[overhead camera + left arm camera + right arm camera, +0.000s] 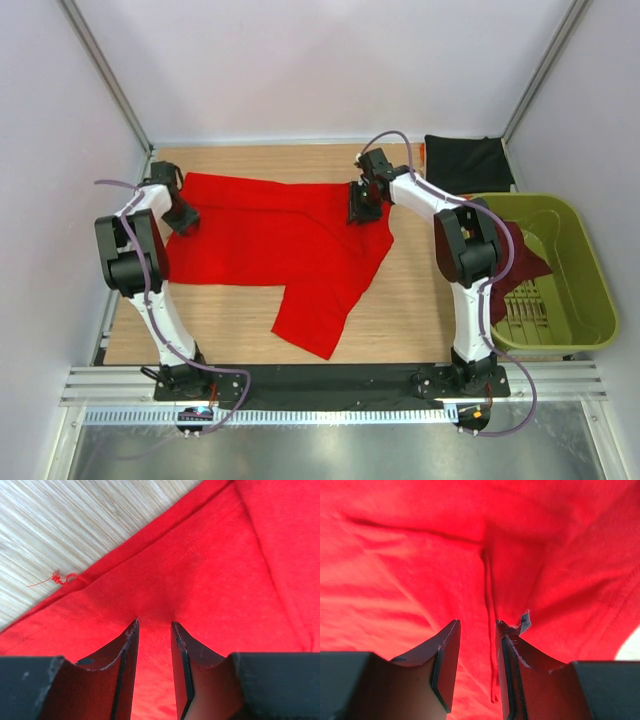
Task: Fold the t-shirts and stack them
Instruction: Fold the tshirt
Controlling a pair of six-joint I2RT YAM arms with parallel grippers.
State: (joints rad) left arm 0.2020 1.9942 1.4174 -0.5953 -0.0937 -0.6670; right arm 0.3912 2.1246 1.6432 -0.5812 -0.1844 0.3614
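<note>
A bright red t-shirt [280, 240] lies spread on the wooden table, one sleeve pointing toward the near edge. My left gripper [183, 217] stands on its left edge. In the left wrist view its jaws [155, 624] press down on the red cloth [210, 565] near the hem, a narrow gap between them. My right gripper [361, 207] rests on the shirt's far right corner, open, with a raised fold of red cloth [487, 575] running between its fingers [477, 622]. A black t-shirt [468, 162] lies folded at the back right. A dark maroon t-shirt [527, 262] hangs in the basket.
An olive-green plastic basket [590, 290] stands at the right of the table. A loose red thread [57, 577] lies on the bare wood [75, 520] beside the hem. Grey walls close the table at the back and both sides.
</note>
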